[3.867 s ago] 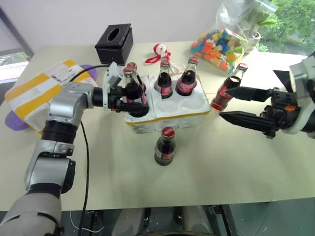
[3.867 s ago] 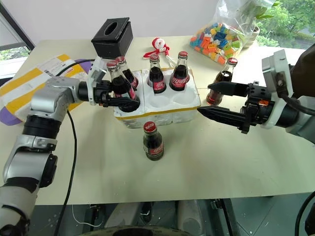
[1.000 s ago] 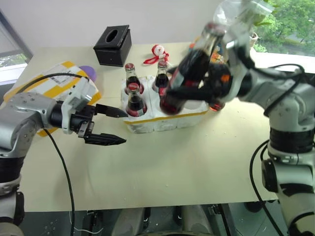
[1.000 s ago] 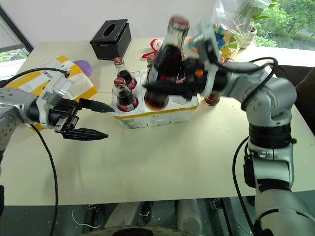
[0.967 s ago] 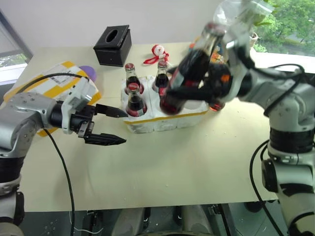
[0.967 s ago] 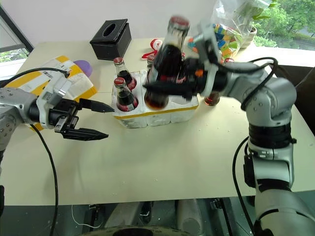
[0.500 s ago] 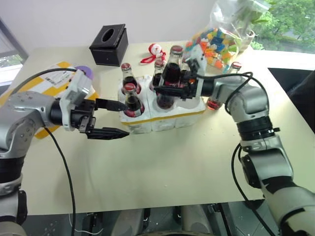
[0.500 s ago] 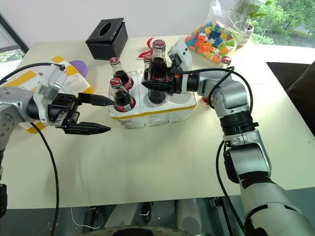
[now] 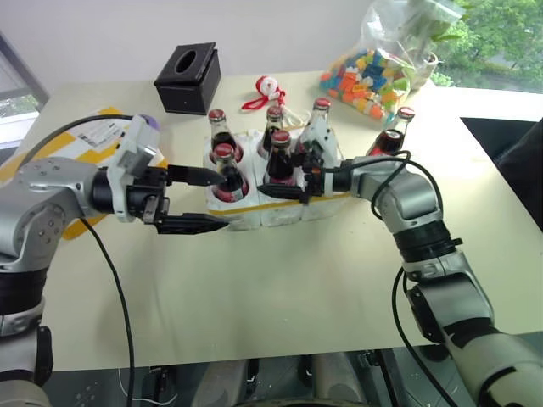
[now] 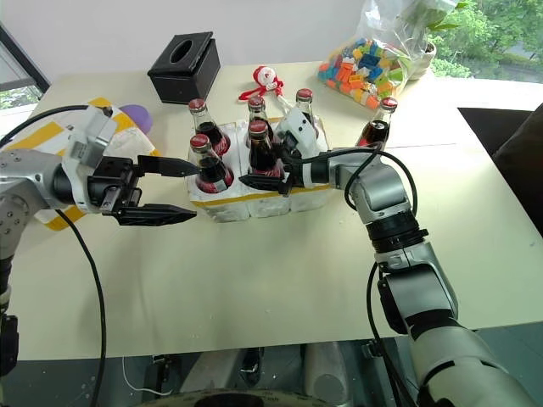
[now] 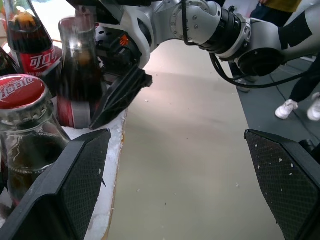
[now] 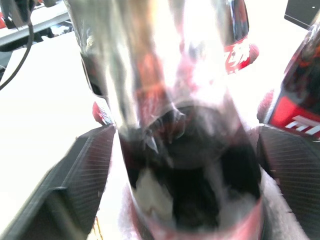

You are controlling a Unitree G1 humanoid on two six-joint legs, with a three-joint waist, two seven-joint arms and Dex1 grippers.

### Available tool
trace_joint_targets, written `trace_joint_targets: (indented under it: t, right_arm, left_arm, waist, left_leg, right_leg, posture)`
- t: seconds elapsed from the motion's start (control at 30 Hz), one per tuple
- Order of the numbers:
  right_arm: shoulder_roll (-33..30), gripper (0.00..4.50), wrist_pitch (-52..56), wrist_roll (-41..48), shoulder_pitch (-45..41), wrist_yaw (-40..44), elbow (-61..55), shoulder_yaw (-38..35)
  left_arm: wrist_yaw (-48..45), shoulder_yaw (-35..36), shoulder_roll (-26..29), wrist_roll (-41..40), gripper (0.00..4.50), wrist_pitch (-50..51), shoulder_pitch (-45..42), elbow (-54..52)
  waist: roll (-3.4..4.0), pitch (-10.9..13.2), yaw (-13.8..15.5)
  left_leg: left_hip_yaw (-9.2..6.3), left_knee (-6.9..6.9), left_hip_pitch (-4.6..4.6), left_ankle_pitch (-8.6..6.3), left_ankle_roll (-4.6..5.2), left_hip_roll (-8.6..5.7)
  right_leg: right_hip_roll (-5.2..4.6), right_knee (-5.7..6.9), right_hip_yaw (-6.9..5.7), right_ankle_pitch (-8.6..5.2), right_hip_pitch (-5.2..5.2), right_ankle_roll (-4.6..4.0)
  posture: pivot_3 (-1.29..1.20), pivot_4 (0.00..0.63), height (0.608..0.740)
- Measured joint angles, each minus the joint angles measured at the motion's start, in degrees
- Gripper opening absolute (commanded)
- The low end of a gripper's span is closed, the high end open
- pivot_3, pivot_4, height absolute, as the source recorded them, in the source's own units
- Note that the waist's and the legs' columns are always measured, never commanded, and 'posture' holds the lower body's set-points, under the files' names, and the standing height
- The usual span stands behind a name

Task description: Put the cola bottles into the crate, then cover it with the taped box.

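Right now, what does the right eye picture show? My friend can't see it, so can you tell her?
The robot's right tool sits open around a cola bottle standing in the white foam crate, which holds five bottles. The left tool waits open beside the crate, and a sixth bottle stands on the table near a bag of coloured blocks.

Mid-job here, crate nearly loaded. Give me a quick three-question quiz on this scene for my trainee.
1. How many cola bottles stand in the crate?
2. True or false: the taped box already covers the crate.
3. Where is the last cola bottle?
A. Upright on the table to the right of the crate, near the bag of toy bricks
B. Lying on top of the taped box
C. Standing on the black tissue box
Key: 1. Five. 2. False; it lies at the table's left side. 3. A.
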Motion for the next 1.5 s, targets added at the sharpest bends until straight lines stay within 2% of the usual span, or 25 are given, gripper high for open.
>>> trace_joint_targets:
  t: [0.17,0.23,0.43,0.53,0.6,0.73,0.9,1.0,1.17,1.5]
  right_arm:
    - [-1.92,4.47,2.56,0.75,2.46,-0.52,-5.38,-0.96]
    - [-5.85,4.47,6.59,3.37,5.80,-0.39,-12.54,-3.36]
    - [-17.53,4.47,18.36,12.32,14.58,-2.95,-30.45,-17.66]
    - [-21.06,4.47,23.84,15.02,21.89,-6.72,-34.83,-27.35]
    - [-21.73,4.47,26.09,15.33,27.08,-10.02,-36.08,-33.36]
    - [-19.73,4.47,25.83,13.07,32.79,-18.07,-36.63,-38.41]
    - [-12.20,4.47,23.43,12.17,31.18,-27.17,-36.17,-39.20]
    - [-10.26,4.47,19.28,10.43,29.33,-29.58,-33.64,-36.60]
    - [-9.95,4.47,11.72,6.97,25.89,-29.86,-23.65,-31.61]
    - [-9.97,4.47,3.34,3.72,19.89,-28.44,-9.80,-27.80]
  left_arm:
    - [1.84,0.11,-0.60,-1.14,4.50,0.48,-0.74,-1.01]
    - [4.31,1.14,-1.07,-2.38,4.50,1.83,-0.69,-2.38]
    - [12.90,6.41,-3.35,-10.50,4.50,7.90,-0.74,-6.22]
    - [16.56,6.67,-3.38,-10.88,4.50,8.72,-0.54,-7.95]
    - [17.99,6.74,-3.15,-10.90,4.50,9.07,0.25,-8.66]
    - [18.11,6.70,-2.26,-11.02,4.50,9.11,0.48,-9.09]
    - [16.71,6.31,-1.98,-10.87,4.50,8.59,0.56,-9.14]
    - [15.91,6.20,-1.90,-10.72,4.50,8.22,0.76,-9.13]
    - [15.06,6.06,-1.51,-9.65,4.50,7.37,1.08,-9.13]
    - [16.20,5.15,-1.53,-9.73,4.50,7.30,0.78,-9.98]
  waist:
    - [0.00,0.00,0.18]
    - [0.00,0.01,0.53]
    - [-0.02,0.00,0.41]
    - [-0.02,0.00,0.57]
    - [-0.02,0.00,0.84]
    - [-0.02,0.00,0.89]
    - [0.02,-0.02,1.01]
    - [0.02,-0.02,1.12]
    - [0.02,-0.02,1.51]
    - [0.02,-0.02,1.35]
  left_leg:
    - [-0.01,0.00,0.00,0.00,0.00,-0.01]
    - [-0.10,0.01,-0.07,-0.01,0.02,-0.03]
    - [-0.09,0.04,-0.08,-0.01,0.02,0.01]
    - [-0.07,0.05,0.04,-0.02,0.03,0.01]
    - [-0.05,0.05,0.24,-0.14,0.24,0.02]
    - [0.05,0.04,0.42,-0.19,0.32,0.09]
    - [0.08,0.03,0.50,-0.18,0.31,0.10]
    - [0.08,0.02,0.50,-0.17,0.30,0.09]
    - [0.08,0.02,0.50,0.01,-0.01,0.07]
    - [0.07,-0.02,0.50,0.02,-0.02,0.09]
  right_leg:
    - [-0.01,0.00,0.00,0.00,0.02,0.00]
    - [-0.04,0.01,0.02,0.00,-0.01,0.00]
    - [-0.04,-0.06,0.04,0.00,0.05,0.00]
    - [-0.05,-0.11,0.05,0.00,0.20,0.00]
    - [-0.05,-0.17,0.07,-0.01,0.39,-0.01]
    - [-0.03,-0.15,0.10,-0.02,0.49,-0.02]
    - [-0.02,-0.13,0.12,-0.04,0.53,-0.05]
    - [-0.01,-0.14,0.11,-0.04,0.54,-0.05]
    - [-0.01,-0.14,0.10,-0.04,0.56,-0.05]
    - [0.01,-0.14,0.11,-0.05,0.54,-0.06]
  posture:
    - [0.00,0.150,0.732]
    - [0.00,0.150,0.732]
    - [0.00,0.150,0.732]
    - [0.00,0.150,0.732]
    - [0.00,0.150,0.732]
    - [0.00,0.150,0.732]
    - [0.00,0.150,0.732]
    - [0.00,0.150,0.732]
    - [0.00,0.150,0.732]
    - [0.00,0.150,0.732]
